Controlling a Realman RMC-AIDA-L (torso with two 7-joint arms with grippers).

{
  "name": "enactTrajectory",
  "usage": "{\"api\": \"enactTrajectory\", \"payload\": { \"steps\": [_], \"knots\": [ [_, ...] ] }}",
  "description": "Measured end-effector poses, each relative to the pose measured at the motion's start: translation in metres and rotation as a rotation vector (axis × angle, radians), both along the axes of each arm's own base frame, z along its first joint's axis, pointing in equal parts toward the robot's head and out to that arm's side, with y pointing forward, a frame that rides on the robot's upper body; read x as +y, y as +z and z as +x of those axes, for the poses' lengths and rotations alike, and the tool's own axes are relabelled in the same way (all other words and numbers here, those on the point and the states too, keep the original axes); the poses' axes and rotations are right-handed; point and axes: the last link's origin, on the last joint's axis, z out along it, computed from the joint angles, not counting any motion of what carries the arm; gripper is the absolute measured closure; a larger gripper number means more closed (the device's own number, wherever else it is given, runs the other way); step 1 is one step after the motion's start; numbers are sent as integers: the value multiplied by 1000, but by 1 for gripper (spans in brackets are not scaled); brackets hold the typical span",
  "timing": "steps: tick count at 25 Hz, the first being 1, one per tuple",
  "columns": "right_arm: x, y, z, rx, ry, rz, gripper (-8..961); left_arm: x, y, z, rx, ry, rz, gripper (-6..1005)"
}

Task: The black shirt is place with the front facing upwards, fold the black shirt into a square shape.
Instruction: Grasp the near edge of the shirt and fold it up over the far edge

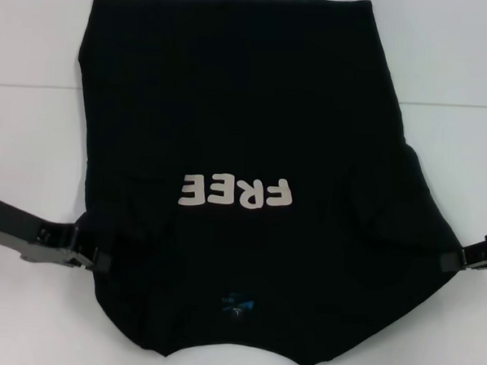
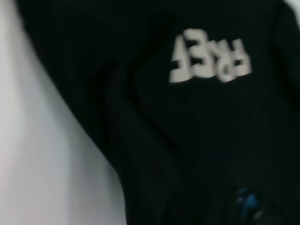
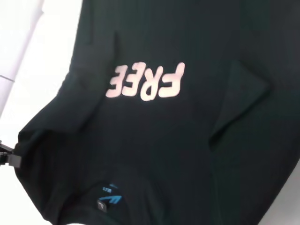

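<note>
The black shirt lies front up across the middle of the white surface, its collar end toward me at 6 o'clock and its straight hem far off at 12 o'clock. The cream FREE lettering reads upside down from my head view, and the small blue mark sits just below it, close to the collar.

My left gripper is at 8 o'clock, pressed against the shirt's left edge where the cloth narrows toward the shoulder. Its dark fingers merge with the black fabric, but they are pinched on the cloth. My right gripper is at 4 o'clock, touching the shirt's right edge at the outermost bulge; there too the fingers are pinched on the cloth.

The left edge runs nearly straight from hem to my left gripper. The right edge flares outward below the middle, where a sleeve seems folded in, leaving a raised crease in my right wrist view. My left wrist view shows soft ridges running along the cloth near its left edge.

Bare white surface lies open at 9 o'clock and 3 o'clock beside the shirt. The hem reaches almost to the far edge of my head view.
</note>
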Motion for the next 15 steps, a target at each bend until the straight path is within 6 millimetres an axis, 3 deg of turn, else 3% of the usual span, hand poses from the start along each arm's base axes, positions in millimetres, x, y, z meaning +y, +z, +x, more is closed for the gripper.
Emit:
{"api": "enactTrajectory", "payload": {
  "steps": [7, 15],
  "knots": [
    [-12, 2, 4, 5, 42, -51, 907, -8, 5, -5, -24, 6, -42, 973],
    [-45, -4, 7, 27, 140, -236, 908, -35, 2, -1, -53, -29, -272, 973]
  ]
}}
